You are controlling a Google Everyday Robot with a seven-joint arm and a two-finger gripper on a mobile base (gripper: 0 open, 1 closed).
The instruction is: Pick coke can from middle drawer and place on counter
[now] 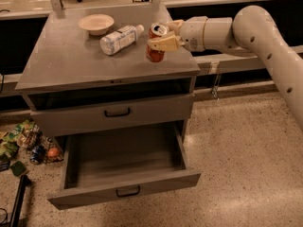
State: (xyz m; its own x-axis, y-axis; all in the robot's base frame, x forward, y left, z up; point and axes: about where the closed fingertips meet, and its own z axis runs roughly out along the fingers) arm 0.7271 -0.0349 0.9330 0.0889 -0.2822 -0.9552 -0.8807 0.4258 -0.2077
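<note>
Warm dim overhead light, pale glare on the floor (pixel 246 174) at right, deep shadow lay under the counter (pixel 71 60) and along the middle drawer (pixel 123 155) walls, the gripper (pixel 160 40) — clasped round the coke can (pixel 155 56) at the counter's right side — was evenly lit
</note>
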